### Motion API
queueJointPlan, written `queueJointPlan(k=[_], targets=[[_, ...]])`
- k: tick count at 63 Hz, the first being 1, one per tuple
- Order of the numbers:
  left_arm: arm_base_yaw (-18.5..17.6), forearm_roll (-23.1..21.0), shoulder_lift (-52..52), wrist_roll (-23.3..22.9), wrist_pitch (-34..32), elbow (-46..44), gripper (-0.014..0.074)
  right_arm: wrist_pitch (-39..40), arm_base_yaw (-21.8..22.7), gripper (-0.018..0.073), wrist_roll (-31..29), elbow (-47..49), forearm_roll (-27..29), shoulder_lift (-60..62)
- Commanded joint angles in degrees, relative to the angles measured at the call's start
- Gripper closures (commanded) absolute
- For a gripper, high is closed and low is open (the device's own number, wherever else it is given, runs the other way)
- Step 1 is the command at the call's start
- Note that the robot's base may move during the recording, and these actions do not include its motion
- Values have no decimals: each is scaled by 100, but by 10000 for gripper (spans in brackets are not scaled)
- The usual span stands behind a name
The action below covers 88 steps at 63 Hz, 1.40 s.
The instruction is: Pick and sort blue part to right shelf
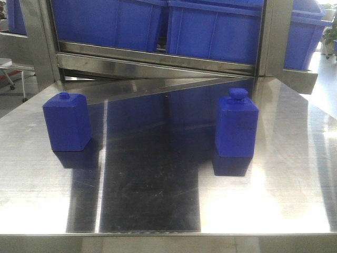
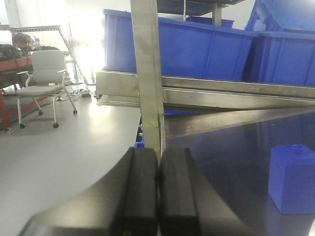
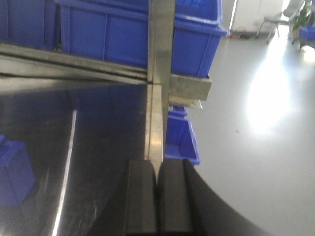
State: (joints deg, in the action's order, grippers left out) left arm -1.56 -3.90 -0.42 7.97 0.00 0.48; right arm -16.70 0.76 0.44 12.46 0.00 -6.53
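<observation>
Nearest in the left wrist view, the black left gripper is seen with its two pads pressed flat together, nothing pinched between them. In the right wrist view, the black right gripper is likewise pressed together and empty.

Beyond them, a polished steel table is spread out, and two blue plastic pieces are stood upright on it, well apart. Toward the robot's right is placed the small solid-blue bottle-shaped part, with sloped shoulders and a wide angular cap, mirrored in the shiny surface and touched by neither gripper. Toward the left is placed a squatter blue block with a tiny round knob.

Behind the table's far edge, a steel-framed rack with brushed metal cross rails is set, and large blue open-topped plastic bins are held on it. Farthest off, in the left wrist view, a pale grey office chair is seen on the floor.
</observation>
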Motion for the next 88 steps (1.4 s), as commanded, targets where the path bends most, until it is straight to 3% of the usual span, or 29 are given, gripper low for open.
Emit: queueJointPlan(k=[1, 19, 34, 38, 45, 55, 59, 78, 88], targets=[[11, -12, -126, -65, -472, 128, 462, 264, -9, 504, -44, 385, 0, -470], [11, -12, -126, -65, -472, 128, 462, 25, -9, 504, 281, 986, 153, -1851], [11, -12, -126, -65, -472, 128, 462, -681, -9, 500, 1843, 1521, -876, -2882], [11, -12, -126, -65, -472, 128, 462, -834, -59, 497, 1973, 1657, -1110, -3074], [11, -12, -126, -65, -472, 128, 462, -1157, -320, 386, 1980, 1938, -1385, -3504], [11, -12, -126, -65, -472, 128, 462, -1330, -767, 17, 2015, 2256, -1388, -4043], [11, -12, -126, -65, -472, 128, 462, -1431, -951, -72, 2138, 2427, -1349, -4255], [11, -12, -126, -65, -472, 128, 462, -3283, -1871, -64, 2882, 4018, -1264, -5628], [11, -12, -126, -65, -472, 128, 462, -4228, -2280, -64, 2903, 5076, -1009, -6550]])
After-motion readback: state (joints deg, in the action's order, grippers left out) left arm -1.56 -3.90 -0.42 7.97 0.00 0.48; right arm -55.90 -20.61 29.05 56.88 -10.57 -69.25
